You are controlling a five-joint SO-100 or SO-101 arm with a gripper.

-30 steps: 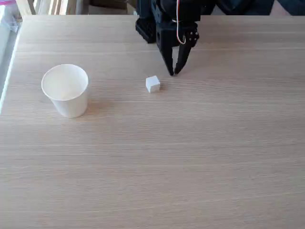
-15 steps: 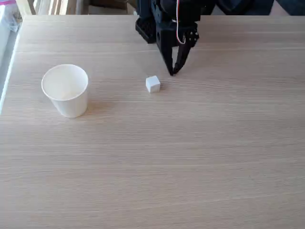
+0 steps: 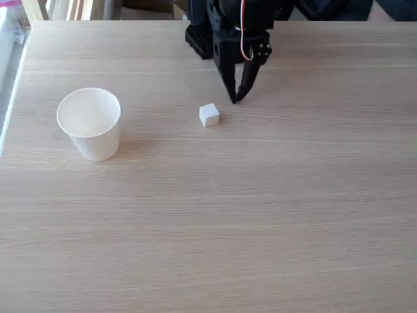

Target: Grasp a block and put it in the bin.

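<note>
A small white cube, the block (image 3: 208, 115), rests on the light wooden table (image 3: 247, 215) a little beyond centre. My black gripper (image 3: 236, 99) hangs just above the table, up and to the right of the block, a short gap away. Its fingertips meet at a point with nothing between them, so it is shut. The bin, a white paper cup (image 3: 90, 124), stands upright at the left with its round rim open and nothing visible inside.
The arm's black base (image 3: 208, 32) sits at the table's far edge. The table's pale edge runs along the left side (image 3: 8, 72). Bare wood stretches across the front and right of the table.
The gripper's fingers have closed slightly. Block and cup have not moved.
</note>
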